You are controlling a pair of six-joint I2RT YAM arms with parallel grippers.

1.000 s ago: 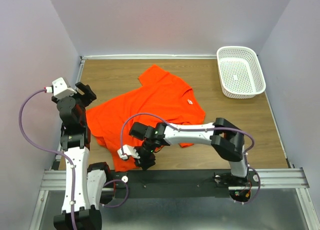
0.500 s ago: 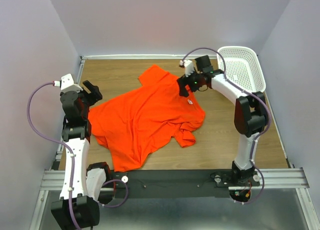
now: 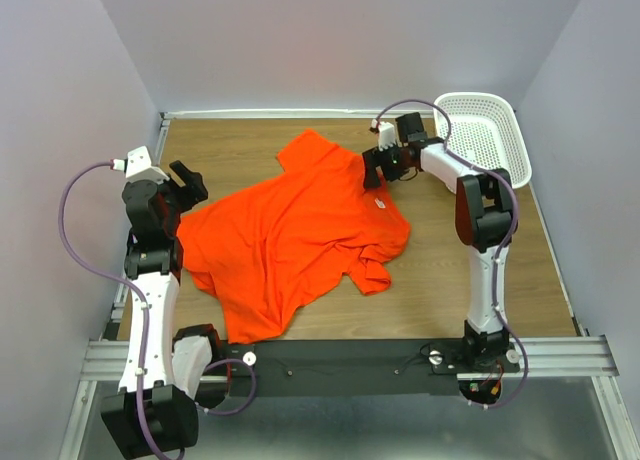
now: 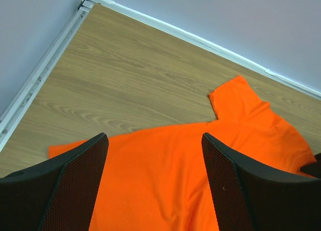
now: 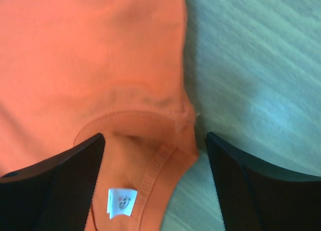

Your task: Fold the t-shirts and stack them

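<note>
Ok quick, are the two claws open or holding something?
Left claw: open, holding nothing.
Right claw: open, holding nothing, over the t-shirt collar.

Matt orange cloth t-shirt (image 3: pixel 290 235) lies on a smooth wood-grain table (image 3: pixel 450 270) beside a perforated plastic basket (image 3: pixel 485 145).

- T-shirt (image 3: pixel 290 240): one, bright orange, plain and short-sleeved, lying unfolded and mostly flat on the wooden table (image 3: pixel 450 270), left of centre
- It sits on a slant, with the hem toward the near left and the neck toward the far right
- One sleeve (image 3: pixel 305 150) lies spread flat, pointing to the far side
- Other sleeve (image 3: pixel 372 273) is bunched and wrinkled at the near right edge
- Collar (image 5: pixel 156 163) is ribbed and lies at the far-right edge of the cloth, with a small white label (image 5: pixel 122 202) showing inside it
</note>
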